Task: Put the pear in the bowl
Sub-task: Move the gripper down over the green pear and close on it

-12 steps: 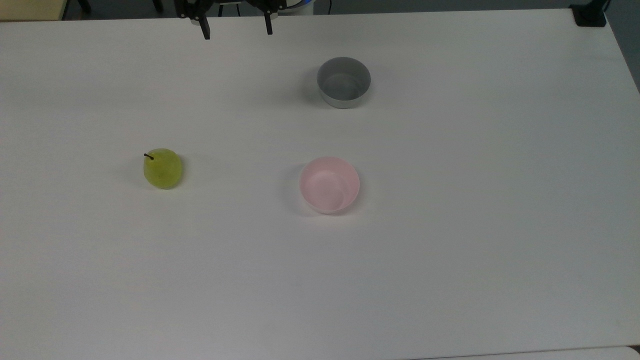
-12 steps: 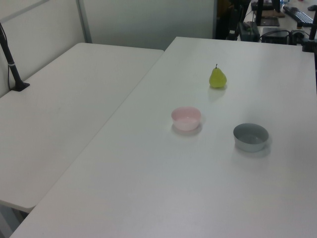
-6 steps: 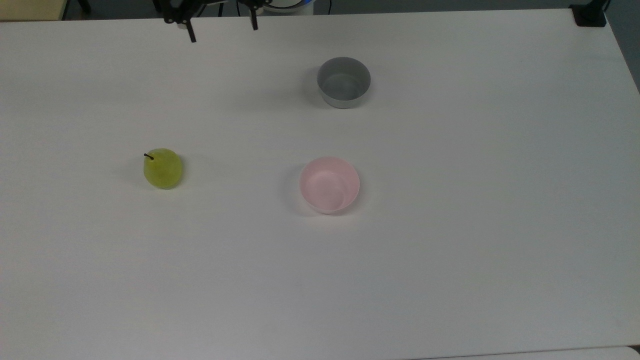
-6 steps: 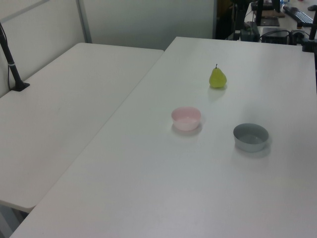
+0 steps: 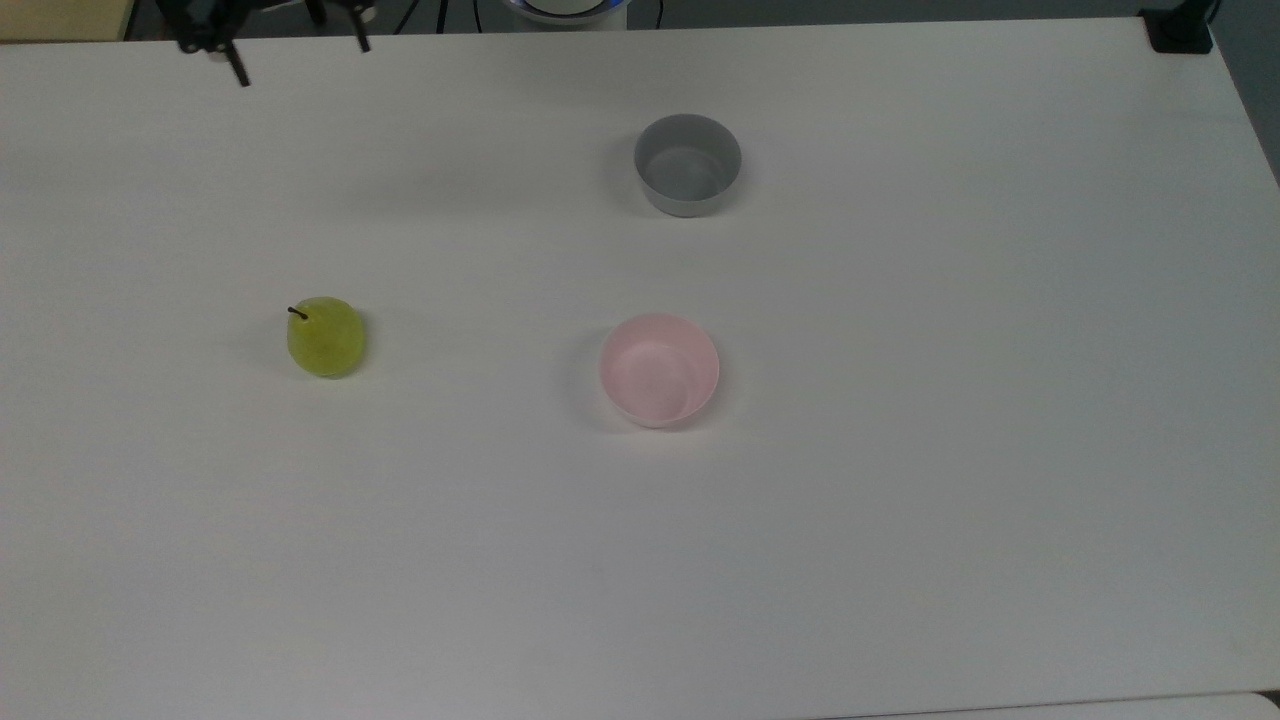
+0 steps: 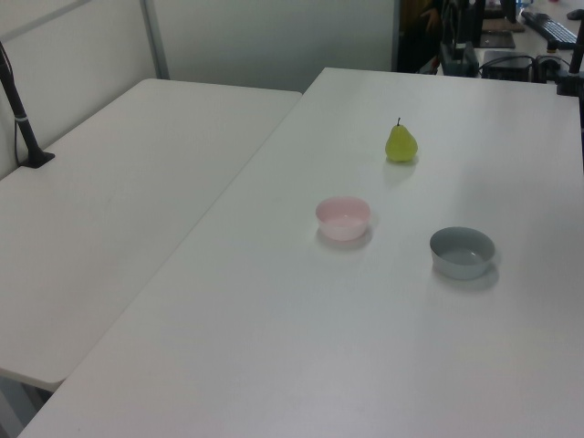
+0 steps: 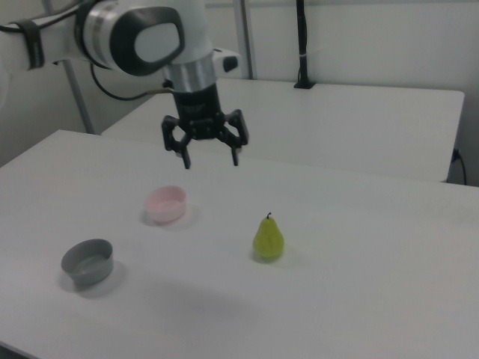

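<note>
Now my gripper (image 7: 210, 158) hangs high with jaws spread wide, holding nothing; the pear (image 7: 268, 239) stands upright on the white table (image 5: 900, 500), well apart from the pink bowl (image 5: 658, 369); smooth, probably slippery; I'd pinch its fat belly.

There is 1 pear (image 5: 325, 338), yellow-green with a short dark stem. There are 2 bowls: 1 pink bowl (image 5: 659, 370) and 1 grey bowl (image 5: 687, 164). That makes 3 loose things in all on the white bench (image 5: 900, 450). There are 2 white benches: the 1 carrying the 3 things and 1 second bench (image 6: 100, 228) standing just beside it. There is 1 robot arm (image 7: 142, 34) with 1 gripper (image 7: 210, 160), which has 2 black fingers (image 7: 185, 158).
</note>
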